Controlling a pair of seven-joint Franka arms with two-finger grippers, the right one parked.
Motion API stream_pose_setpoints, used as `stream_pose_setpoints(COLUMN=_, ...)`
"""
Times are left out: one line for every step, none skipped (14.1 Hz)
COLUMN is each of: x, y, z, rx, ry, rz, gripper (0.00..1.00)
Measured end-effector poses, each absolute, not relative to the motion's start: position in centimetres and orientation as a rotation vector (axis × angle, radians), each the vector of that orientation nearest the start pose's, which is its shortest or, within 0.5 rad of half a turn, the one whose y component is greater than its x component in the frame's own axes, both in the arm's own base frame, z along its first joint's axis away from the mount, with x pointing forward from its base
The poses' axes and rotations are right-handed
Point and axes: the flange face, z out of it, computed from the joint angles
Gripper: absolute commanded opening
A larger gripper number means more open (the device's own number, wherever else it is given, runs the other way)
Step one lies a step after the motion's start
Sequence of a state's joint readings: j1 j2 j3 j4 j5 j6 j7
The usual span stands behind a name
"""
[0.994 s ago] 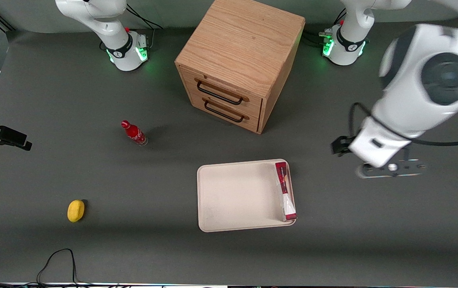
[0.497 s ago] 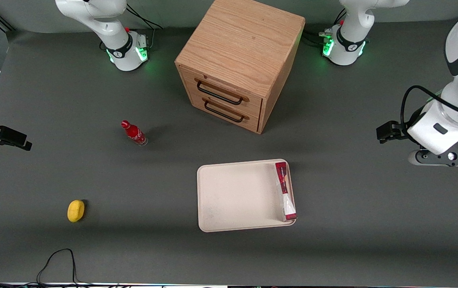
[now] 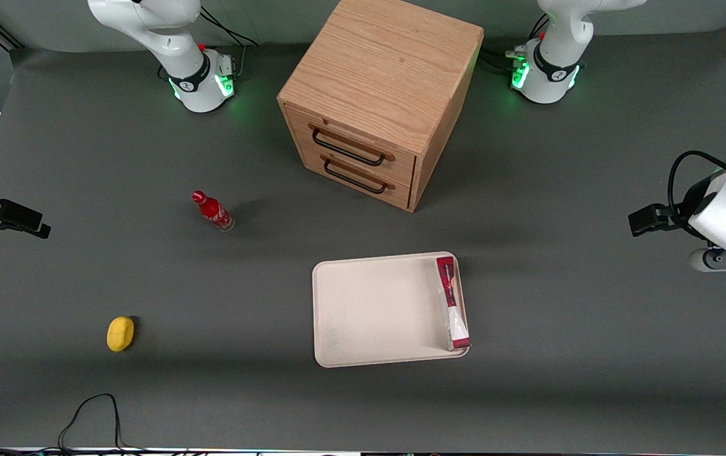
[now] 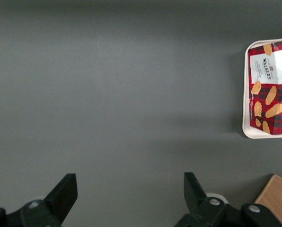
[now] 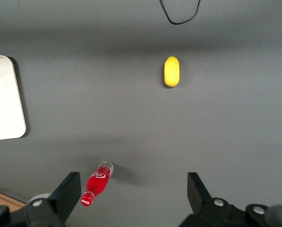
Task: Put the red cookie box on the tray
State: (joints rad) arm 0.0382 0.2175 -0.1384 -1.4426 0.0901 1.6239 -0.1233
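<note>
One red cookie box (image 3: 452, 304) stands on its long edge inside the tray (image 3: 375, 310), against the rim toward the working arm's end. The claw (image 4: 129, 198) hangs spread and empty above the bare bench (image 3: 559, 354), well apart from the tray. Farther from the front camera stands the wooden drawer cabinet (image 3: 382, 95).

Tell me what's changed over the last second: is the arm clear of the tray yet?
The gripper, open and empty, has pulled away from the tray toward the working arm's end of the table. The red cookie box stayed on the tray along its edge. Nothing else moved.
</note>
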Motion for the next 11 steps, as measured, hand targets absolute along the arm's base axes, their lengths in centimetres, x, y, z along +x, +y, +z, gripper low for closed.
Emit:
stream_pose_setpoints(x=61.7, y=-4.6, z=56.0, rx=-3.080, ry=-0.024, rz=0.027, gripper=1.00)
stream_pose_setpoints(x=61.3, y=-4.7, z=55.9, rx=-3.080, ry=-0.019, rz=0.020, gripper=1.00)
stream_pose_setpoints(x=60.9, y=-4.7, z=55.9, rx=-3.079, ry=-0.017, rz=0.021, gripper=1.00)
stream_pose_setpoints(x=60.7, y=-4.5, z=55.9, rx=-3.077, ry=-0.017, rz=0.020, gripper=1.00)
stream_pose_setpoints(x=60.6, y=-4.2, z=56.0, rx=-3.077, ry=-0.016, rz=0.019, gripper=1.00)
stream_pose_setpoints(x=60.6, y=-3.8, z=56.0, rx=-3.078, ry=-0.015, rz=0.013, gripper=1.00)
stream_pose_setpoints(x=60.8, y=-3.6, z=56.0, rx=-3.082, ry=-0.015, rz=-0.001, gripper=1.00)
stream_pose_setpoints(x=60.9, y=-3.4, z=56.0, rx=-3.092, ry=-0.022, rz=-0.014, gripper=1.00)
stream_pose_setpoints(x=60.9, y=-3.0, z=55.9, rx=-3.101, ry=-0.037, rz=-0.015, gripper=1.00)
stream_pose_setpoints(x=61.0, y=-2.5, z=55.9, rx=-3.107, ry=-0.055, rz=-0.014, gripper=1.00)
stream_pose_setpoints(x=61.0, y=-2.0, z=55.9, rx=-3.113, ry=-0.071, rz=-0.013, gripper=1.00)
